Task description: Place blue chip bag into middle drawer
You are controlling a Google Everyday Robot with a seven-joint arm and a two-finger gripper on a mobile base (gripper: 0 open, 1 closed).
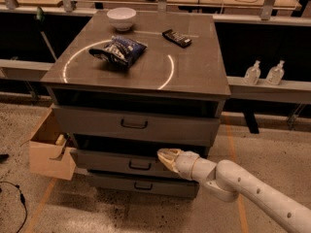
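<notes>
The blue chip bag [118, 50] lies crumpled on the left half of the cabinet top [194, 76], inside a ring of reflected light. The middle drawer [112, 160] is the second of three grey drawers and stands pulled out a little, with a small dark bar handle [139, 165]. My gripper [166, 158] is at the end of a white arm coming from the lower right. Its tan fingers sit at the top edge of the middle drawer's front, right of the handle. The gripper is far below the bag and holds nothing.
A white bowl [121, 18] and a small black bar-shaped packet [177, 38] lie at the back of the cabinet top. A tan cardboard box [48, 147] hangs open at the cabinet's left side. Two clear bottles [264, 73] stand on a ledge to the right.
</notes>
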